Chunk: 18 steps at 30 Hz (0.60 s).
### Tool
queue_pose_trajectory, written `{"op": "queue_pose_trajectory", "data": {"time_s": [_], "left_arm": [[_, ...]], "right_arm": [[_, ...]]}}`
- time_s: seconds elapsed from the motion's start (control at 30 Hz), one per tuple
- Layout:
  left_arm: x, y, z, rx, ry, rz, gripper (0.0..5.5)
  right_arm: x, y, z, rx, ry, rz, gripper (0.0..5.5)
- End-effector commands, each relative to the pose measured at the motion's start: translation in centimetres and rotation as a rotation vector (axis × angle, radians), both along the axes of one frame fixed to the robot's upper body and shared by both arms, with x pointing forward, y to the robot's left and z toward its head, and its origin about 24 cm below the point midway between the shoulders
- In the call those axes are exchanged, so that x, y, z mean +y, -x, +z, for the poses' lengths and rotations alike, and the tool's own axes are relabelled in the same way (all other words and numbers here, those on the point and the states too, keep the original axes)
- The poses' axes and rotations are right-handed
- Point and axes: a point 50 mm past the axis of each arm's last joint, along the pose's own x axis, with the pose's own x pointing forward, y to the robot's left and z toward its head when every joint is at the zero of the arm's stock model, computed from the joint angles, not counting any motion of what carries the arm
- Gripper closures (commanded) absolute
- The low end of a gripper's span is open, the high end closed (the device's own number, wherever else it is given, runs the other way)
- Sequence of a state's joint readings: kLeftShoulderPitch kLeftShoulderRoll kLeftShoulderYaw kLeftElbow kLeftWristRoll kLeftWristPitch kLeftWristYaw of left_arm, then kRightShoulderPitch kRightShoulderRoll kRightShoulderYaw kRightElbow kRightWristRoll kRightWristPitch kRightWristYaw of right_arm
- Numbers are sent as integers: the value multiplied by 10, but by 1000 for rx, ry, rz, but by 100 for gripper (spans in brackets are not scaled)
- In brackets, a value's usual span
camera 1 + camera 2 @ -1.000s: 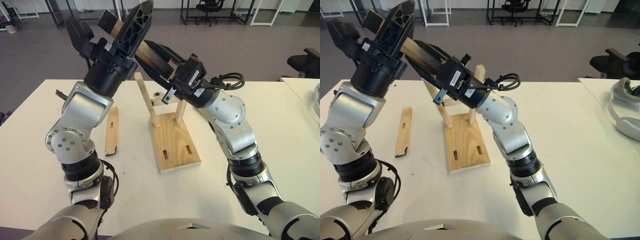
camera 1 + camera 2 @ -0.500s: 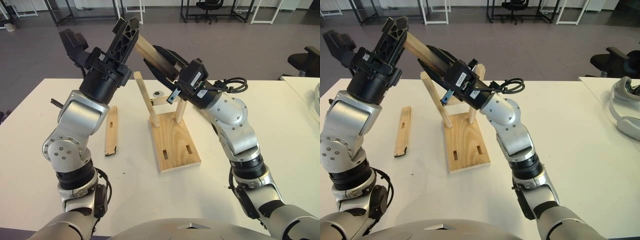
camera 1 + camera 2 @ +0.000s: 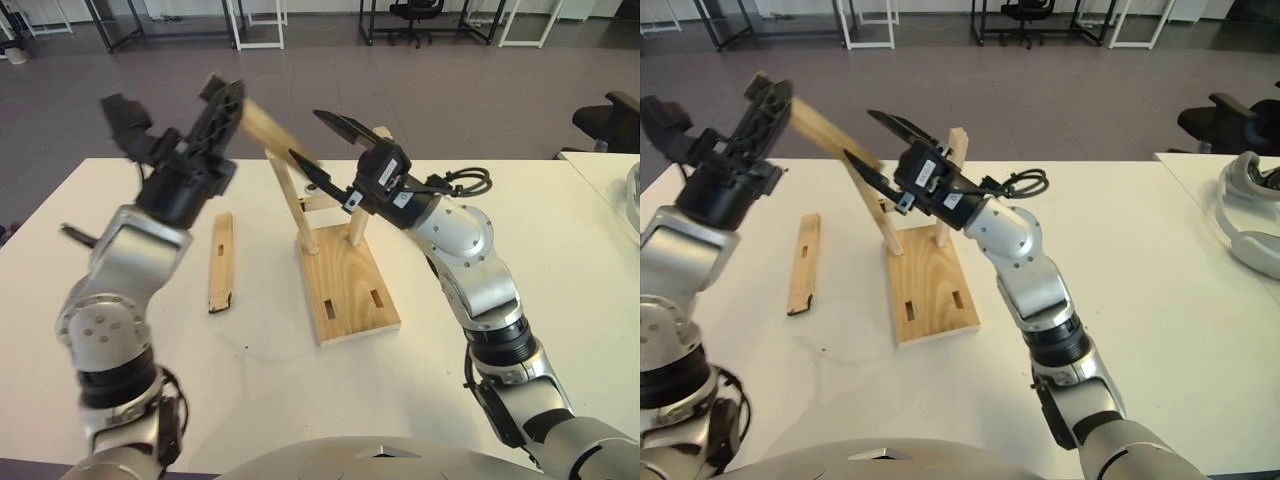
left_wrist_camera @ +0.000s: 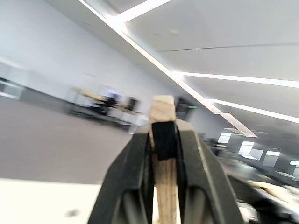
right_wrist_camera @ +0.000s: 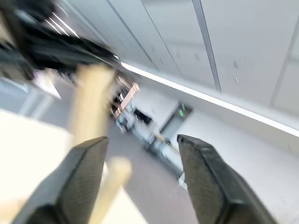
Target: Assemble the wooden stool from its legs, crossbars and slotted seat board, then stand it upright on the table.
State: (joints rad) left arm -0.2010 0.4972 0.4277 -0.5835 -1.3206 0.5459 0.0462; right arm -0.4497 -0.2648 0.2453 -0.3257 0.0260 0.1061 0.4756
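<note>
gripping a raised wooden leg [image 3: 267, 125], the left tool [image 3: 225, 100]; right tool [image 3: 306, 134] spread wide beside it

Left gripper [image 3: 222, 104] motion-blurred, wooden leg [image 3: 266, 128] partly hidden (between its fingers)

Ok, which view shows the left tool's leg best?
Left eye view: the leg shows along its length beyond the left tool. Right eye view matches. Left wrist view shows its clamped end; right wrist view, hard to tell.
</note>
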Motion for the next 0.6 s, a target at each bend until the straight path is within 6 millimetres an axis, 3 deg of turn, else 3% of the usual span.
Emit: {"op": "queue_pose_trajectory", "data": {"time_s": [0.03,0.1,0.17,0.3,0.43,0.6], "left_arm": [[73,3,-70,215,-150,355,510],[87,-5,-101,271,-97,431,510],[89,-14,-122,295,4,458,510],[89,-25,-146,318,144,490,510],[77,-42,-161,331,182,497,510],[69,-49,-167,337,210,503,510]], "right_arm": [[-42,-11,-45,115,38,-246,258],[-51,-12,-68,171,54,-302,258],[-53,-11,-90,214,84,-318,258],[-61,-6,-120,275,113,-354,258],[-63,-9,-130,273,128,-381,258],[-61,-10,-134,271,130,-382,258]]}}
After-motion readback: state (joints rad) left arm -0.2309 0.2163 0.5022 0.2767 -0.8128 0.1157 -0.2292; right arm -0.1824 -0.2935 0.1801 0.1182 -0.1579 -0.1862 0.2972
